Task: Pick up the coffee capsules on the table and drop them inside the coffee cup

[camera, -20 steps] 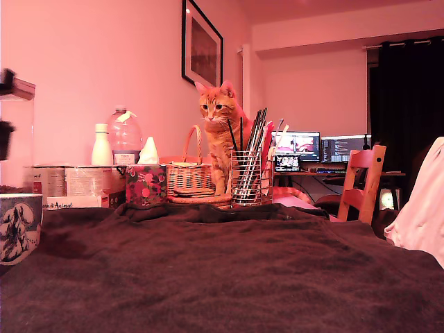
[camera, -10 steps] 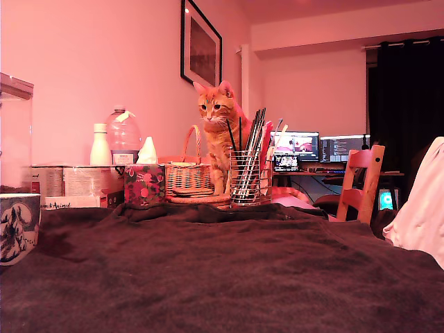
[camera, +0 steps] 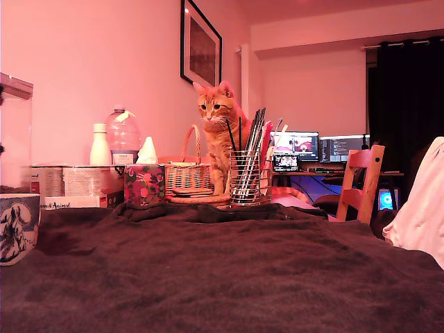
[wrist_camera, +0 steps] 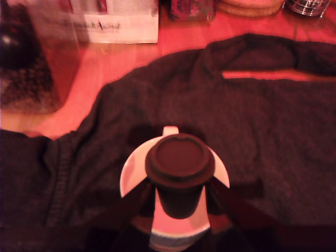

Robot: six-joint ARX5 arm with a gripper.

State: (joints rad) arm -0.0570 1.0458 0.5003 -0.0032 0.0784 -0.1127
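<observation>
You are looking down past the dark fingers (wrist_camera: 137, 202) of the gripper (wrist_camera: 179, 197), which pinch the tapered body of a small dark capsule (wrist_camera: 179, 169) from either side; its wider flat round rim faces the wrist camera and reads smooth and matte. Directly beneath the fingers and the capsule sits the white ceramic coffee cup (wrist_camera: 137, 167), its round glossy rim showing as a pale ring around the capsule, a small handle stub poking out on the far side. In the exterior view that same cup (camera: 17, 229) stands at the exterior view's left edge, white with a dark inked illustration, and the arm is out of frame there. The desk (camera: 229, 277) is draped in dark brown fuzzy cloth, rumpled into soft folds beyond the fingers. Farther off you see a wire mesh pen holder (camera: 245, 179), a woven wicker basket (camera: 187, 177), a floral pink-and-dark box (camera: 144, 185) and an orange tabby cat (camera: 219, 132).
</observation>
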